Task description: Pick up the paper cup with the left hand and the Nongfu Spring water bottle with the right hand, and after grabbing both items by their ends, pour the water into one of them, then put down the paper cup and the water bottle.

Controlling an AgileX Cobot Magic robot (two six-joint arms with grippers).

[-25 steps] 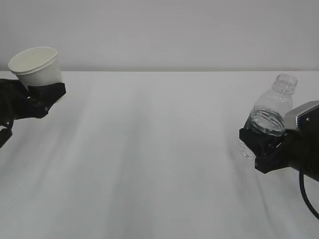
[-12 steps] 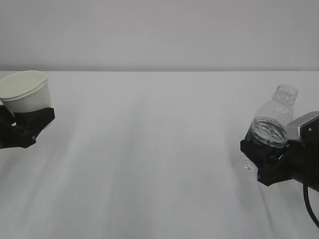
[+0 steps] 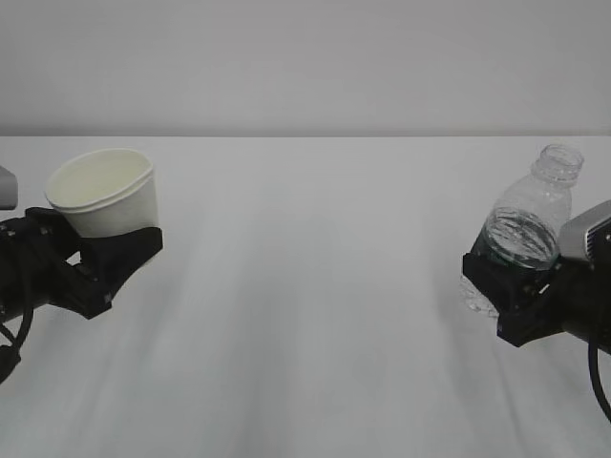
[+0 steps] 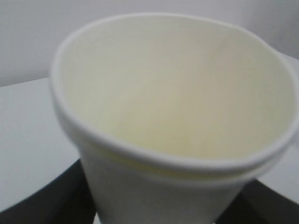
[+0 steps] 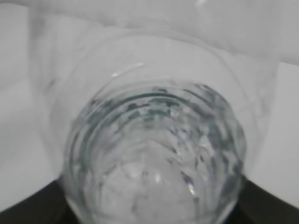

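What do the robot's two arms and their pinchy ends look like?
Both arms are black and blocky. The left tool has chunky, angular black fingers. The right tool looks much the same, with a grey rectangular plate on top and a thin black cable curving down behind it.

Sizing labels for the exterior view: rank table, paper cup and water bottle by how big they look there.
1. Table, by far the largest.
2. Water bottle, taller than the cup.
3. Paper cup, though wider; these two are close.
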